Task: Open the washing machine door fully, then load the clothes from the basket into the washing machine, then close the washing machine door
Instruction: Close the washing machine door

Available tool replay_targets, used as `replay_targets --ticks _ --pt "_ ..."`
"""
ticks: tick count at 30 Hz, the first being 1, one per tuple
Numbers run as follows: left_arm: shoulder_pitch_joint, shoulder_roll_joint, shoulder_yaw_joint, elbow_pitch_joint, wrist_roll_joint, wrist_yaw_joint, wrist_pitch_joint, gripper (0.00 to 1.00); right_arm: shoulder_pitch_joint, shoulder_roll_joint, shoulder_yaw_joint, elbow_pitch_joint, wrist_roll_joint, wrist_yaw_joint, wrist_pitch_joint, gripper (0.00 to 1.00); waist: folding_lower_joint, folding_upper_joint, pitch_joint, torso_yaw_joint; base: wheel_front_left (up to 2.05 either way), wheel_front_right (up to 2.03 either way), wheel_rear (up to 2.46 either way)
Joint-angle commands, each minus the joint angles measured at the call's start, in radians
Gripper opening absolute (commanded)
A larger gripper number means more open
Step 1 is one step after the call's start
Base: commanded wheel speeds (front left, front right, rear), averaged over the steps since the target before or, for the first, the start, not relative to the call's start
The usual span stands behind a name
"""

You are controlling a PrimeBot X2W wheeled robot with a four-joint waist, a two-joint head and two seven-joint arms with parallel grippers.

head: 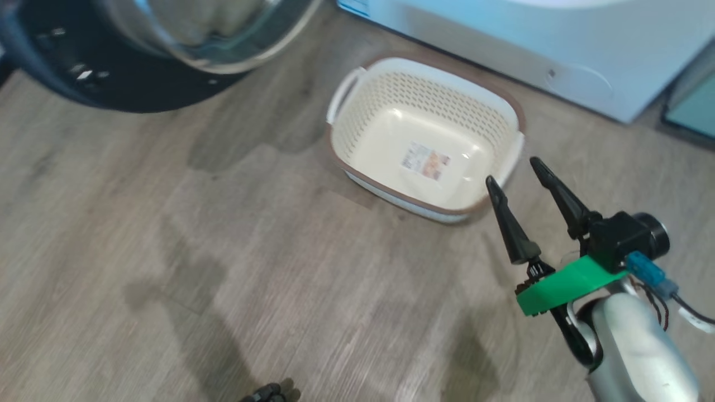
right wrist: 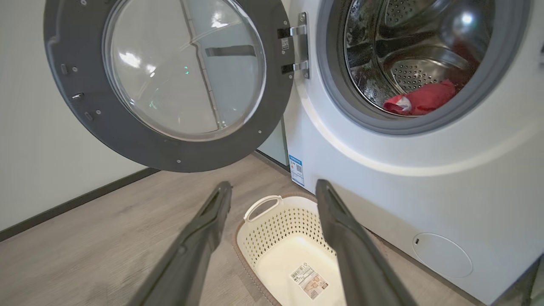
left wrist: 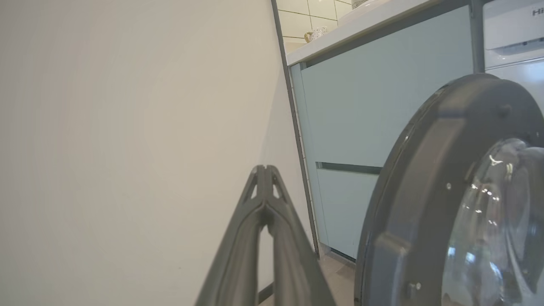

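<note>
The washing machine door (right wrist: 170, 85) hangs swung wide open to the left of the washing machine (right wrist: 382, 178). Red clothes (right wrist: 420, 100) with a white patch lie inside the steel drum. On the floor in front stands the basket (head: 357, 128), empty, its sticker showing on the bottom. My right gripper (head: 514, 172) hovers open just right of the basket's near corner, nothing between its fingers; in the right wrist view that right gripper (right wrist: 273, 185) points over the basket (right wrist: 255, 238) toward the machine. My left gripper (left wrist: 264, 168) is shut on nothing, beside the door (left wrist: 425, 191), facing a pale wall.
Pale teal cabinets (left wrist: 382, 106) stand left of the machine, under a white counter. A plain wall (left wrist: 127, 148) with a dark skirting runs along the left. Wood-look floor (head: 223, 251) spreads before the basket. A small dark part (head: 271, 393) pokes in at the head view's bottom edge.
</note>
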Motion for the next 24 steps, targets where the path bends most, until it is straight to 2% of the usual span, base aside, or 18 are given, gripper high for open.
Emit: replay_targets --ticks 1,6,11,17,21,24 --pt "-0.065 0.091 0.054 0.017 -0.011 -0.008 -0.004 0.00 -0.023 -0.006 0.022 -0.040 -0.004 0.000 0.002 1.00 -0.0001 0.0000 0.049 -0.054 0.00 0.00 0.00" --pt "-0.237 0.184 0.117 0.280 -0.085 -0.033 -0.004 0.00 -0.045 -0.014 0.026 -0.047 -0.002 0.000 0.002 1.00 -0.0001 0.0000 0.085 -0.102 0.00 0.00 0.00" --pt "-0.425 0.239 0.218 0.571 -0.246 -0.033 0.058 0.00 -0.062 -0.007 0.042 -0.042 0.000 0.000 -0.002 1.00 -0.0001 0.0000 0.102 -0.143 0.00 0.00 0.00" --pt "-0.563 0.271 0.360 0.825 -0.425 -0.007 0.165 0.00 -0.080 0.007 0.052 -0.028 0.003 0.000 -0.008 1.00 -0.0001 0.0000 0.112 -0.179 0.00 0.00 0.00" --pt "-0.603 0.282 0.428 0.915 -0.508 -0.007 0.224 0.00 -0.085 0.013 0.060 -0.019 0.005 0.000 -0.011 1.00 -0.0001 0.0000 0.111 -0.192 0.00 0.00 0.00" --pt "-0.656 0.290 0.546 0.983 -0.636 -0.004 0.268 0.00 -0.086 0.018 0.060 -0.011 0.005 0.000 -0.013 1.00 -0.0001 0.0000 0.106 -0.201 0.00 0.00 0.00"
